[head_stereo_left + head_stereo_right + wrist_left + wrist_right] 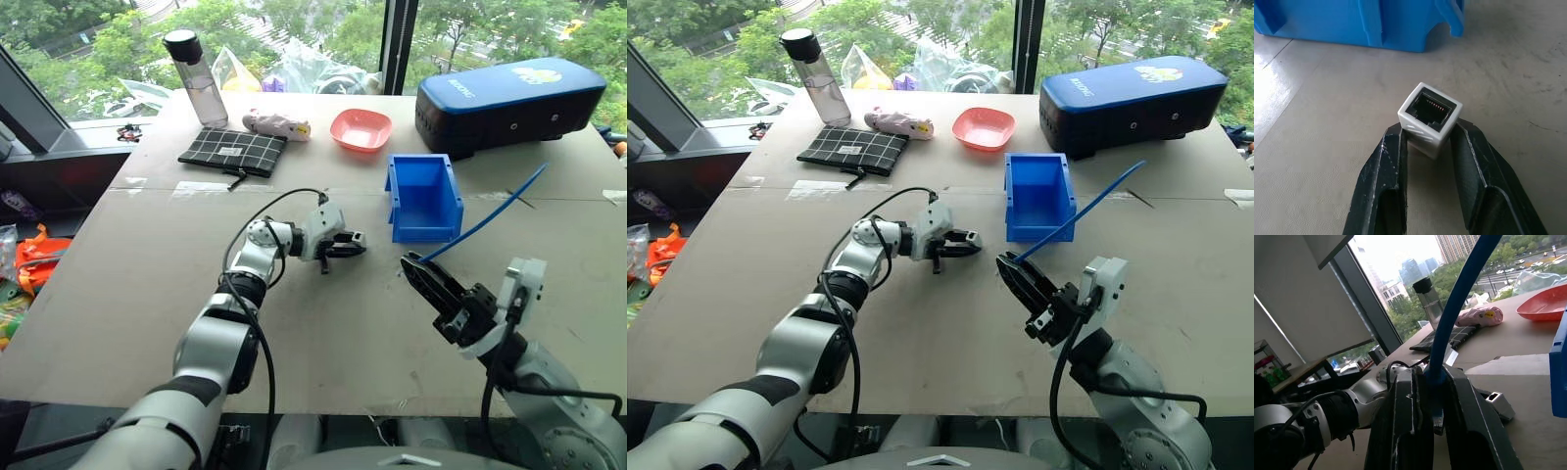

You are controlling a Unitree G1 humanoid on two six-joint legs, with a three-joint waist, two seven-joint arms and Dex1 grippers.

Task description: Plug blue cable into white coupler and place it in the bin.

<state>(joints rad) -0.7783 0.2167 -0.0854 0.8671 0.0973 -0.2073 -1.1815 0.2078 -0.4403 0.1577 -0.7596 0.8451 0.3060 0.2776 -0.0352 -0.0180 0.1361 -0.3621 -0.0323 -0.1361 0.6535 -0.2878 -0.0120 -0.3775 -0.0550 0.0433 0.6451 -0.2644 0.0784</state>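
Left gripper [1425, 147] pinches the white coupler [1430, 117] between its fingers, socket facing outward, just above the table [147, 264] near the bin [423, 196]. Right gripper [1437, 396] clamps the blue cable [487, 219] just behind its plug. To mate them well, line the plug squarely with the socket, then push straight in.

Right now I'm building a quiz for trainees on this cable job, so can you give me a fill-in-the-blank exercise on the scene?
1. The left tool is shut on the white ____.
2. The right tool is shut on the ____ cable.
3. The bin holds ____ at this moment.
4. The pink bowl sits between the dark-blue case and the ____ toy.

Missing words: coupler; blue; nothing; pink
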